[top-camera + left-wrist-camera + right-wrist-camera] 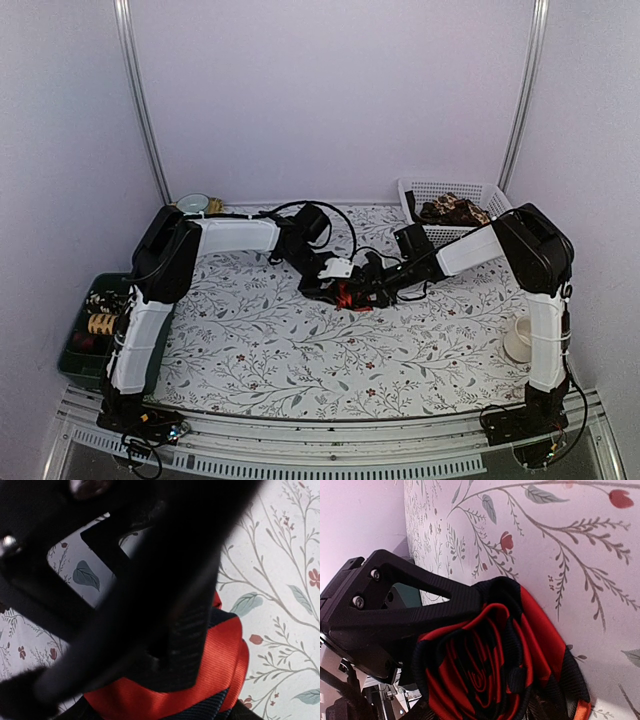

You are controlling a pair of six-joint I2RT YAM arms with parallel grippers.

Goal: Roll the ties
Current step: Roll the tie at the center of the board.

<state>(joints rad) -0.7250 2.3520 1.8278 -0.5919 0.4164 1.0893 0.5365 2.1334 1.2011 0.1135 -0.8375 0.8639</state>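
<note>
Mid-frame, left pincer (328,286) and right pincer (372,287) crowd the coiled red-black tie (485,670) on bench (260,340); can't tell either's grip.

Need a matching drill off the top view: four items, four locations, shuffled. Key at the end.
Items
1. red-and-black striped fabric tie coil
2. white plastic mesh basket
3. dark green plastic bin
4. white round cup

Locations
A. left edge of the table, beside the left arm
B. far right corner
C. middle of the table
D. right edge, beside the right arm

Pairs: 1-C, 2-B, 3-A, 4-D
</note>
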